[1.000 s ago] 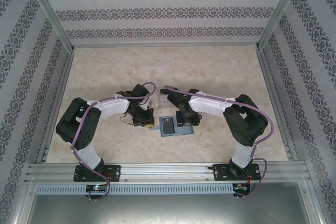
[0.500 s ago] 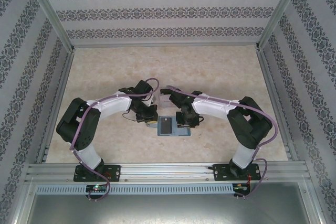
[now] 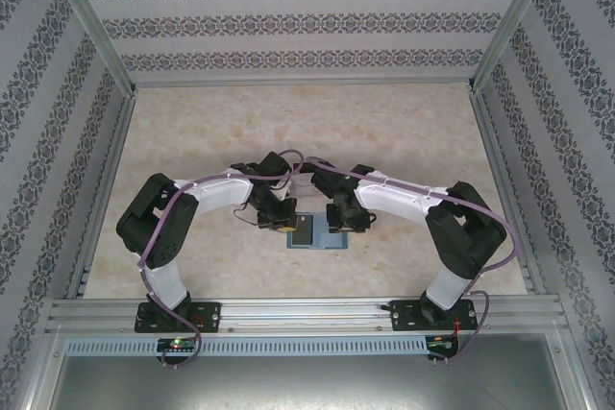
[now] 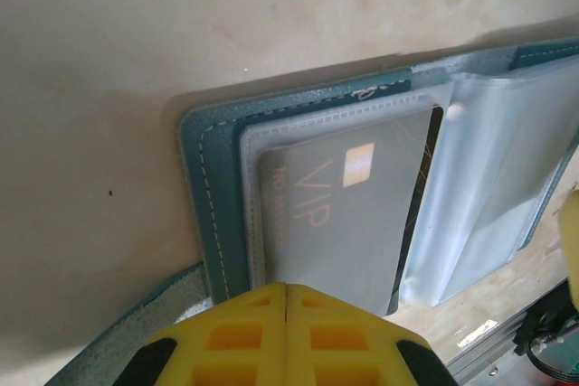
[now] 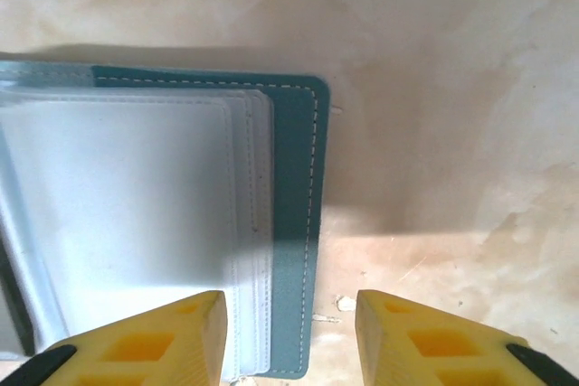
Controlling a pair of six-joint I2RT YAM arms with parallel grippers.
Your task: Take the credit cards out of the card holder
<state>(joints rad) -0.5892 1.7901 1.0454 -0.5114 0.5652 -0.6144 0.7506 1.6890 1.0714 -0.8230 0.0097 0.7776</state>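
The left arm has swung inward over the last second: it now reaches further right, so the left jaws sit closer to the left edge of the holder point(image 3: 315, 237), and the right arm point(image 3: 404, 201) has barely moved; the right jaws hang over the holder's right side. Between the two arms, the holder lies in much the same spot as before, opened flat on the table point(image 3: 384, 132) toward the near middle. From the left wrist, the left jaws are pressed fully together with nothing between them, at the rim of the holder's teal flap; whether they touch it I cannot tell. Just beyond them a grey card point(image 4: 335, 214), lettered VIP and bearing a small gold chip, is tucked inside a clear sleeve. More clear sleeves point(image 4: 493, 178) fan out beside it. From the right wrist, the right jaws stand partly apart and grip nothing, with the holder's stitched teal border and the sleeve edges lying below the gap.
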